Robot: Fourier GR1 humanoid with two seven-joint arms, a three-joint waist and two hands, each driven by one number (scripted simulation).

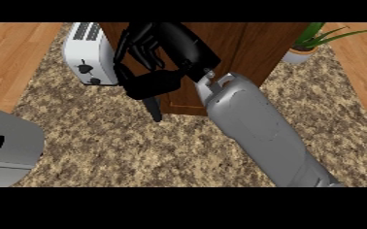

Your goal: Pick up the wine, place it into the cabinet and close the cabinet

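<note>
My right hand (166, 42) reaches in from the lower right, over the front of the brown wooden cabinet (251, 48). Its fingers (140, 48) are curled, and just below them is a dark wine bottle (152, 85). The bottle is tilted, with its thin neck (154, 111) pointing down toward the counter's near side. The hand looks shut on the bottle's body, though both are black and their outlines merge. The arm hides part of the cabinet's front, so I cannot tell how its door stands. My left hand does not show.
A white toaster (90, 53) stands just left of the cabinet, close to the hand. A potted plant (308, 43) sits at the back right. A grey forearm (18, 145) shows at the left edge. The speckled counter (129, 150) spreads in front.
</note>
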